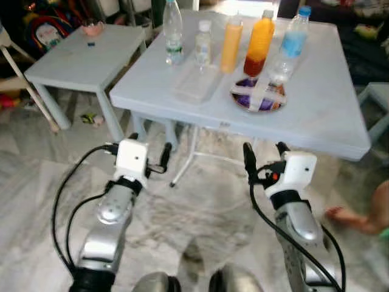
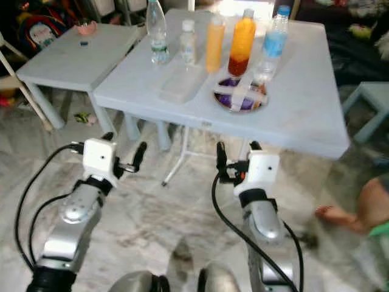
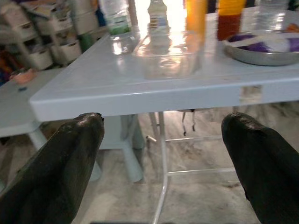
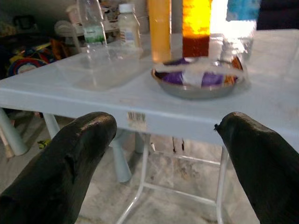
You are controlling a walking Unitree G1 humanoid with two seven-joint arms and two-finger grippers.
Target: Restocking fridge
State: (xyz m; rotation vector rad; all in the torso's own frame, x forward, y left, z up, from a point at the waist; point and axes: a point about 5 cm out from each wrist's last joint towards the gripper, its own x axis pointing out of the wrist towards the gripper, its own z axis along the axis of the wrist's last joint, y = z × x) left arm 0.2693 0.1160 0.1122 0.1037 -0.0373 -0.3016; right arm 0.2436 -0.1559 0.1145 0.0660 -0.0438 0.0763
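A white table (image 1: 316, 115) stands just ahead of me. Around the middle of its top are a clear water bottle with a green label (image 1: 173, 33), a small white-capped bottle (image 1: 203, 44), a tall orange juice bottle (image 1: 231, 44), an orange-and-red bottle (image 1: 259, 45) and a blue-labelled bottle (image 1: 290, 47). In front of them lie a clear plastic container (image 1: 196, 84) and a metal plate (image 1: 258, 97) holding purple packets. My left gripper (image 1: 150, 149) and right gripper (image 1: 264, 152) hover open and empty in front of the table's near edge, apart from everything.
To the left is a lower white table (image 1: 79, 61) with a pink bowl (image 1: 92, 26) on it. A person's foot (image 1: 349, 218) rests on the marble floor at right, beside a small blue stool (image 1: 380, 97). The table's metal legs (image 1: 188, 155) are between my grippers.
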